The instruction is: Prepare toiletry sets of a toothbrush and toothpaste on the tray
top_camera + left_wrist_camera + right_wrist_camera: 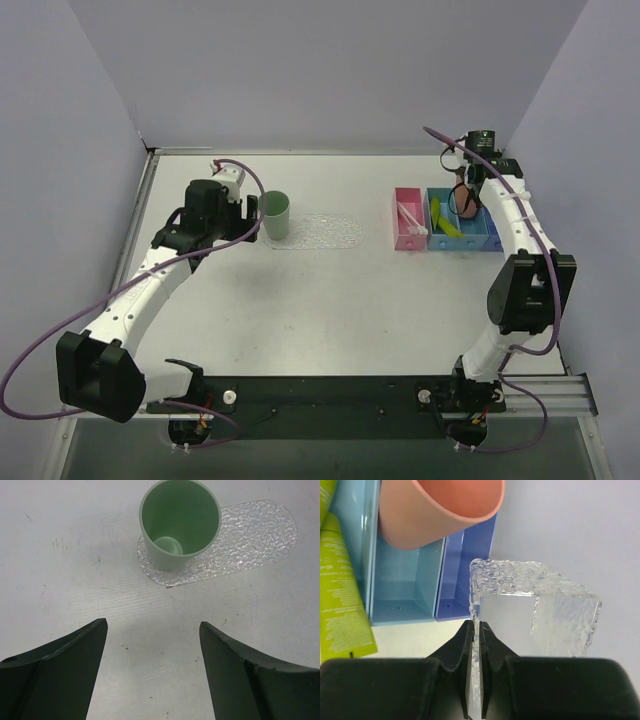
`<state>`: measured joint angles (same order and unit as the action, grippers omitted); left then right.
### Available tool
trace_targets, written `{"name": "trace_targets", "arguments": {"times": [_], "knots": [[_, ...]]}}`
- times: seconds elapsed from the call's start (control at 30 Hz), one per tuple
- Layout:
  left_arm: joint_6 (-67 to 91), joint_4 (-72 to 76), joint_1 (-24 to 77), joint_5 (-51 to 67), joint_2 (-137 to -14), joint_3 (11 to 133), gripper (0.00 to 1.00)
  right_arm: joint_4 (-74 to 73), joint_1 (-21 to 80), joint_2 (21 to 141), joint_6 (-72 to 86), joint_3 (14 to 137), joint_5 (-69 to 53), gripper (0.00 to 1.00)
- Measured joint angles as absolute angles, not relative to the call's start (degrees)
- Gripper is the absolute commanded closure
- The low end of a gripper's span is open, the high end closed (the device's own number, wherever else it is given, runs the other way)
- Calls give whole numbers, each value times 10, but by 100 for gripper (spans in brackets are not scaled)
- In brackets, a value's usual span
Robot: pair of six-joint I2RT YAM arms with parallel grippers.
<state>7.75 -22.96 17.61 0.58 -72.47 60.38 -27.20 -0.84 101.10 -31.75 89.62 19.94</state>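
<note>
Green cup (180, 525) stood upright on the left end of the clear tray (260, 535), in the far half of the surface (330, 310). Toward the far right corner, the toothbrush (409, 216) lay in a pink bin (400, 238). Lime-green tubes (340, 600) and a salmon cup (435, 510) sat at the blue bin (405, 590) beside it. The left tool (152, 625) hung spread wide and empty, just short of the cup. The right tool (476, 630) was pressed together on a clear bumpy plastic piece (555, 605) beside the blue bin.
</note>
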Motion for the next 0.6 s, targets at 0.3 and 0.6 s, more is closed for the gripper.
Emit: {"name": "trace_targets", "arguments": {"times": [0.3,0.6], "knots": [[78,-229,176,-20,-704,604,16,-296,51,895,-245,897,201,100],[73,-229,185,-43,-694,604,20,-291,102,785,-114,870,120,100]]}}
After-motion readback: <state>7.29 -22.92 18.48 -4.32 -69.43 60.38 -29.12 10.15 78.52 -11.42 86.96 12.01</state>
